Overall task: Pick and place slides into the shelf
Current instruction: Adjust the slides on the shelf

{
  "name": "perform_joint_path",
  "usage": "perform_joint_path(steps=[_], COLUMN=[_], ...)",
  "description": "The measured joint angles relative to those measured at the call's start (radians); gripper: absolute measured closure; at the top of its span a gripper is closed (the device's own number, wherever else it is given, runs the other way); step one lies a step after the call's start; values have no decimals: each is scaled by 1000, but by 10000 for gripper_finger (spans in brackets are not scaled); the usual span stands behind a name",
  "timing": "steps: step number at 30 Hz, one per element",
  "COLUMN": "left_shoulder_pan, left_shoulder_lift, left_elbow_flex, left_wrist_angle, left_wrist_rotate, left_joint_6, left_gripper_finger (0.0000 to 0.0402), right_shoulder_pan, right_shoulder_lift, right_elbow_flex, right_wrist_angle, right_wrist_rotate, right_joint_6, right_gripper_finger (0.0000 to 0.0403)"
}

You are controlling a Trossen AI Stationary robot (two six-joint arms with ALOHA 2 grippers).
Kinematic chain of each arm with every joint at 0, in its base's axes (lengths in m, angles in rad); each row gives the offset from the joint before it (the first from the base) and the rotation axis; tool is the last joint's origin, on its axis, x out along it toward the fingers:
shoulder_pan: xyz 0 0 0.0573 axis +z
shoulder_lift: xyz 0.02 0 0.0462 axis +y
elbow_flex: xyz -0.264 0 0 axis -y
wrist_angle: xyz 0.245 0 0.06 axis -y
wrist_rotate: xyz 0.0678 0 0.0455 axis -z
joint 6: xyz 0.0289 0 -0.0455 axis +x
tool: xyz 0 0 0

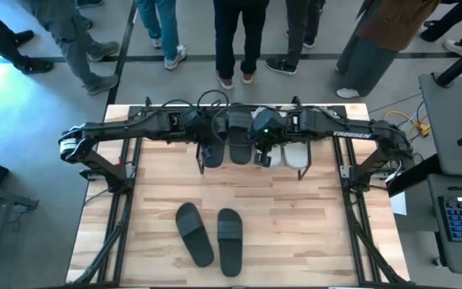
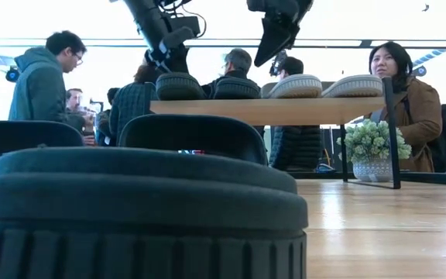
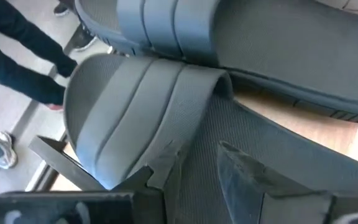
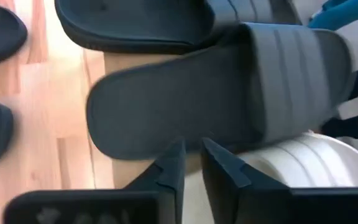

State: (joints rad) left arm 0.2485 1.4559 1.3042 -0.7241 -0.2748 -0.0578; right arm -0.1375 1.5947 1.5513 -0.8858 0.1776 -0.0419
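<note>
High view: both arms reach to the shelf (image 1: 251,113) at the upper centre of the frame, where four slides lie side by side so that the board fills in a row; the left gripper (image 1: 212,154) hangs over the leftmost black slide (image 1: 212,143), the right gripper (image 1: 261,156) over the near end of a black slide (image 1: 240,136) beside the pale slides (image 1: 295,154). Two black slides (image 1: 212,235) wait on the wooden table (image 1: 295,225) at the lower centre, not yet shelved. Low view: the shelf top board crosses the middle of the frame with two black and two pale slides resting on it, soles down, both arms descending from the top edge; a black slide fills the foreground. Left wrist view: the left gripper's fingers (image 3: 253,180) stand part open above the footbed of a black slide beside its strap, not gripping it. Right wrist view: the right gripper's fingers (image 4: 225,165) stand nearly together just off the heel of a black slide, holding nothing, which suggests a release or a nudge into line.
</note>
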Motion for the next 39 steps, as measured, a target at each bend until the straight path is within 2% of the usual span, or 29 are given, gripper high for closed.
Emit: perform_joint_path(steps=[5,15,19,30,35,39], left_shoulder_pan=[-4,-8,-8,-8,-8,-15], left_shoulder_lift=[3,-15,-19,-19,-22,-44], left_elbow_flex=[-4,-5,-7,-7,-7,-7], left_wrist_angle=[-7,19,25,55,85,117], left_wrist_rotate=[-8,-21,-26,-57,-79,-84], left_joint_6=[-23,-41,-36,-7,3,20], left_gripper_finger=[313,313,313,313,313,313], right_shoulder_pan=[6,11,15,67,90,97], right_shoulder_lift=[50,140,169,156,157,130], right_elbow_flex=[0,11,11,8,20,109], right_wrist_angle=[64,87,76,47,60,50], right_wrist_rotate=[-20,-37,-76,-110,-72,3], right_joint_6=[43,112,149,231,224,182], right_gripper_finger=[379,381,381,381,381,381])
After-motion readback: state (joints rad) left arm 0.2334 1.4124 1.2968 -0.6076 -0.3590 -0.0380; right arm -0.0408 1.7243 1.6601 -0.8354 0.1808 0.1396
